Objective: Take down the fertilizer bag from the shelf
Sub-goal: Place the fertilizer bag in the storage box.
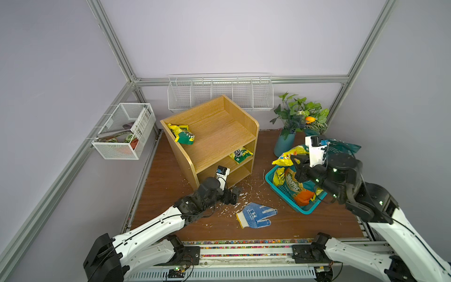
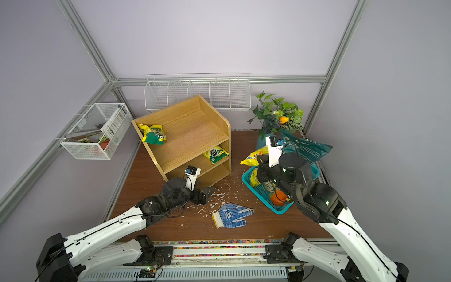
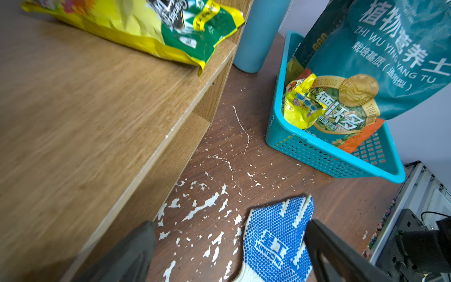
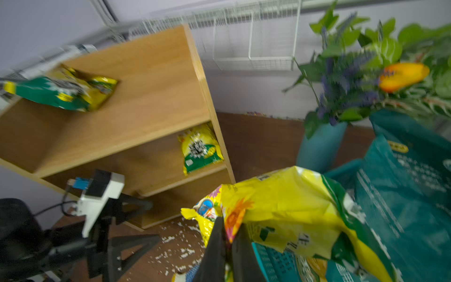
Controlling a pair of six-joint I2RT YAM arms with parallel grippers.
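Ok so going from the left: the shelf (image 1: 219, 127) stands angled toward the bench's back-left corner. A yellow-and-green bag (image 1: 181, 133) lies on the top board at its left edge, and another one (image 1: 240, 155) is on the middle tier at the right end. The left gripper (image 1: 234, 193) hangs low in front of the bottom tier with its jaws wide apart and nothing in them. A blue dotted glove (image 1: 256, 214) lies near the middle of the front edge. Over by the right edge, the right gripper (image 4: 229, 234) is pinched tight on the corner of the fertilizer bag (image 4: 280, 202). That bag is off the shelf and hangs above the teal basket (image 1: 283, 195). The vase (image 1: 284, 142) stands in the back-right corner.
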